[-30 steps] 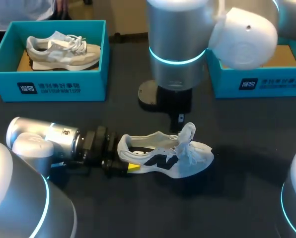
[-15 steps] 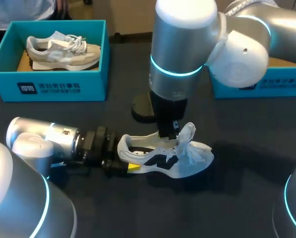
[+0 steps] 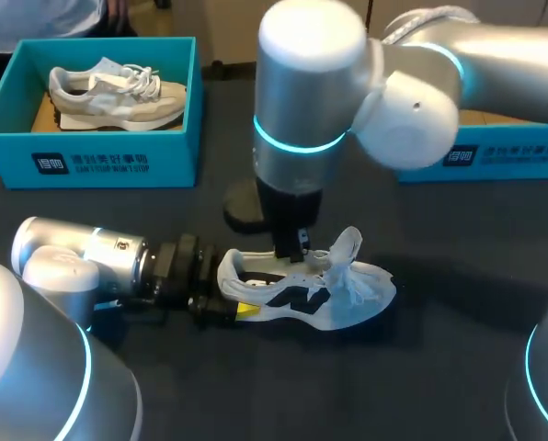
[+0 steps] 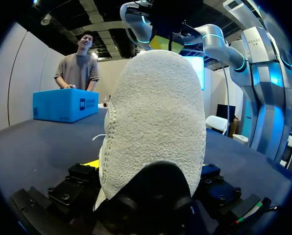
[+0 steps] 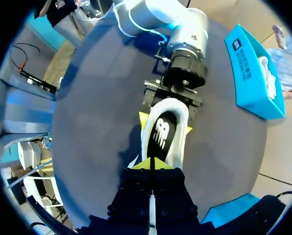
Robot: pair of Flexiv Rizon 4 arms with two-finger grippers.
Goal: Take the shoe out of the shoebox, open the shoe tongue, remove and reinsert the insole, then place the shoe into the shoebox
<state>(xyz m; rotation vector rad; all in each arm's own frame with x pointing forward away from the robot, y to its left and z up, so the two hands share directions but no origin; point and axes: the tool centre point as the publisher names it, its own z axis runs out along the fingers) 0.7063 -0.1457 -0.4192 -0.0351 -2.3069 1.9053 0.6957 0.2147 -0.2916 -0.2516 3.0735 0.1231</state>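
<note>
A white shoe point(image 3: 302, 292) with a dark logo lies on the dark table, toe to the right and laces bunched up. My left gripper point(image 3: 228, 303) comes in low from the left, its fingers on both sides of the heel. The heel point(image 4: 156, 122) fills the left wrist view, with one yellow fingertip point(image 4: 91, 164) against it. My right gripper point(image 3: 292, 250) hangs straight down over the shoe's opening. Its yellow tips point(image 5: 151, 165) are pressed together with nothing between them, just above the dark insole point(image 5: 161, 134).
A blue shoebox point(image 3: 118, 165) at the back left holds a beige shoe point(image 3: 118, 92). A second blue shoebox point(image 3: 495, 156) stands at the back right, partly behind my right arm. The right arm's large body stands over the middle of the table.
My right arm has swung left and its gripper has come down closer to the shoe's opening. The left arm and the shoe have not moved.
</note>
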